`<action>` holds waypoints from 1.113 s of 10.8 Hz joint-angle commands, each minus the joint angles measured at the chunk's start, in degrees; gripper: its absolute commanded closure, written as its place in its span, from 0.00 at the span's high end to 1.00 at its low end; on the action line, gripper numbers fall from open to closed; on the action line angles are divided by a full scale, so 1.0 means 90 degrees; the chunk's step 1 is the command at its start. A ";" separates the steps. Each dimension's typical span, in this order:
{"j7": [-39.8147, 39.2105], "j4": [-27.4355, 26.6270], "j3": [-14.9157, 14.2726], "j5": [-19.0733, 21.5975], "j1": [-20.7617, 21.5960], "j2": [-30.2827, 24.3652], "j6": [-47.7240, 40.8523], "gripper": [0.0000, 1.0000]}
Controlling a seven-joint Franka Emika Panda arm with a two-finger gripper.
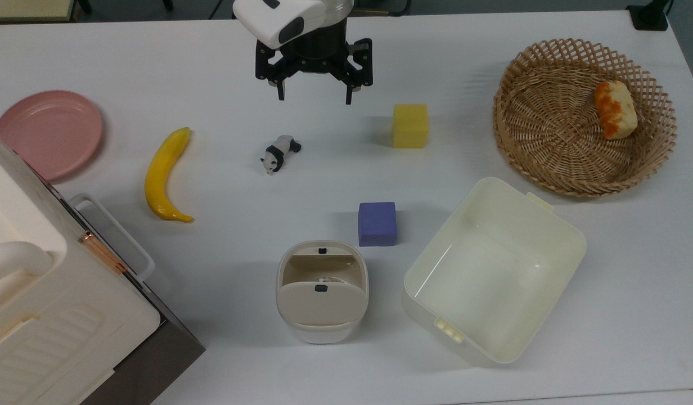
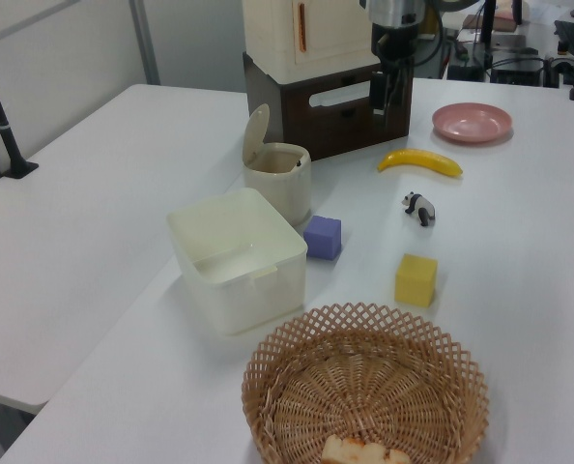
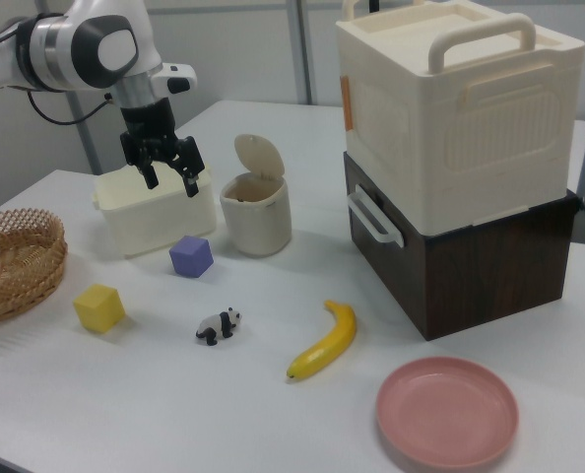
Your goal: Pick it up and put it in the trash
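Hovering high over the white table (image 1: pixel 155 56), fingers spread and empty, the black two-finger gripper (image 1: pixel 314 90) hangs well clear of the small beige flap-lid bin (image 1: pixel 322 292), where a pale scrap, likely the paper ball (image 1: pixel 328 279), lies inside.

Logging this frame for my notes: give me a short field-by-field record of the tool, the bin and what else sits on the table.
tool: open, empty, raised above the table
trash bin: flap lid swung up, something pale inside
panda figurine: on table
banana: beside pink plate
cubes: yellow cube, purple cube
cream tub: empty
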 commanded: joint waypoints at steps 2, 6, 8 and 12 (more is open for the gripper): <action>0.0139 -0.0253 0.0228 -0.0009 -0.0251 -0.0584 -0.0488 1.00; 0.0129 -0.0614 0.0442 -0.0009 -0.0573 -0.0770 -0.0479 1.00; 0.0110 -0.0634 0.0366 -0.0087 -0.0583 -0.0887 -0.0517 1.00; 0.0149 -0.0508 0.0190 -0.0010 -0.0602 -0.0575 -0.0302 1.00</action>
